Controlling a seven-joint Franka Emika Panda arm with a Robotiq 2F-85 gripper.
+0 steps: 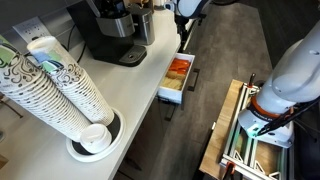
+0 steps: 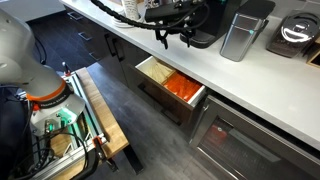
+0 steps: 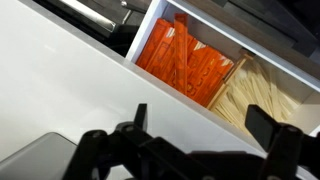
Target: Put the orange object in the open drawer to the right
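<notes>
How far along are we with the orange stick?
Drawer is open. Pincer is open and empty above the counter. The stick already lies on the orange packets in the drawer.

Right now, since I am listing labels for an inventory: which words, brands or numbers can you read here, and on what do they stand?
No text can be read.
On the paper cups: a printed pattern, no legible words.
On the coffee machine: any marking is too small.
On the orange packets in the drawer: any print is too blurred.
</notes>
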